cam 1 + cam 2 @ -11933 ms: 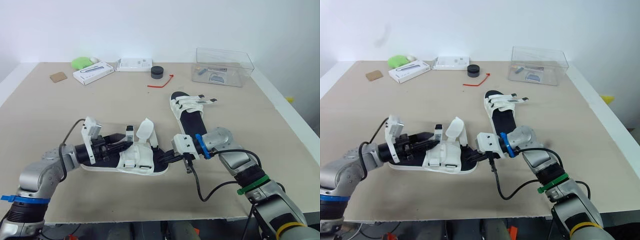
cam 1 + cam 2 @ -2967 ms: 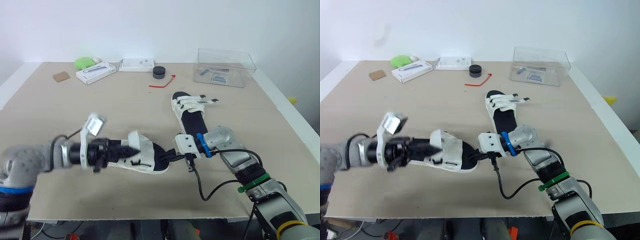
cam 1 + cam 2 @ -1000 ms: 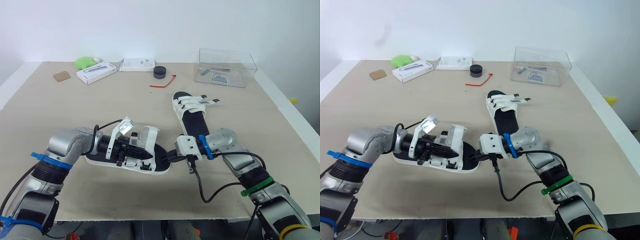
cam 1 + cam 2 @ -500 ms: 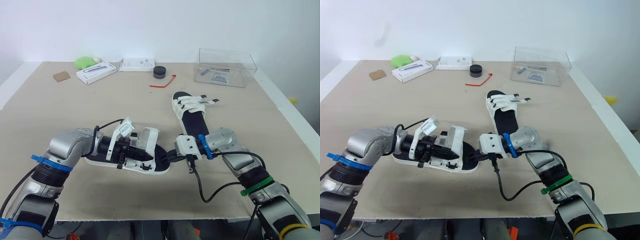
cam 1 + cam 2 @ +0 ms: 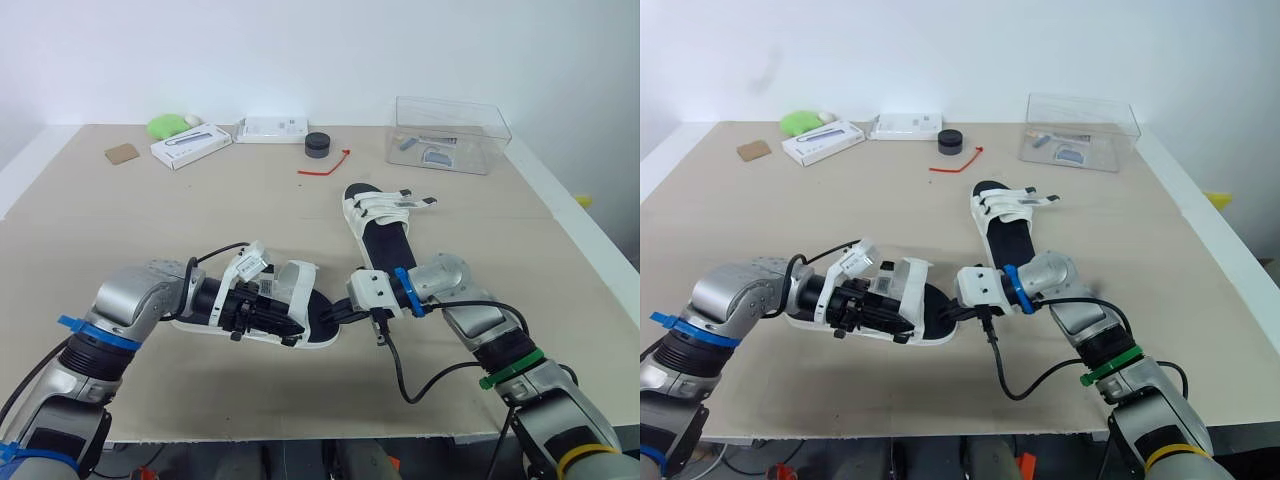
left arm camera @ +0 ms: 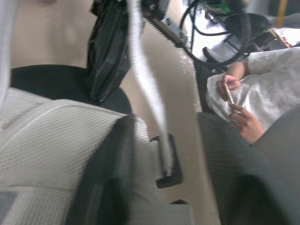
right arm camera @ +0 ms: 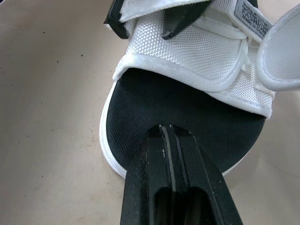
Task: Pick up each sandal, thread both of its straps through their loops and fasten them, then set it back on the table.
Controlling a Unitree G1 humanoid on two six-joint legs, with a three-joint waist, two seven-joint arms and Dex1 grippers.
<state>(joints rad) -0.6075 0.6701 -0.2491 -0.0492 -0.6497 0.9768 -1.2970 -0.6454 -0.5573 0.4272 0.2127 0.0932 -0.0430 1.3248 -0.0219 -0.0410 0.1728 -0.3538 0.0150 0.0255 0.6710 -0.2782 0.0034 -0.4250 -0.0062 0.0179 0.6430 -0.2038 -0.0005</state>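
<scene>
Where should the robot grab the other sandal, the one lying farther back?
I'd pinch the far sandal across its flat sole rim at the bare black part, coming in low from the robot's right. Its white straps bunch at the far end, leaving that part clear.

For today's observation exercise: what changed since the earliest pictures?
The left gripper swung from the heel end of the near white-strapped, black-soled fabric sandal to lie over its straps. The right gripper stays shut at the toe; the far matching sandal is unmoved.

On my desk [image 5: 120,215] lie a near sandal [image 5: 298,281] and a far sandal [image 5: 382,226]. Along the far edge sit a brown card [image 5: 120,153], green lump [image 5: 164,126], white box [image 5: 187,146], white pack [image 5: 270,129], black puck [image 5: 318,145], red tie [image 5: 325,166] and clear box [image 5: 450,135].
</scene>
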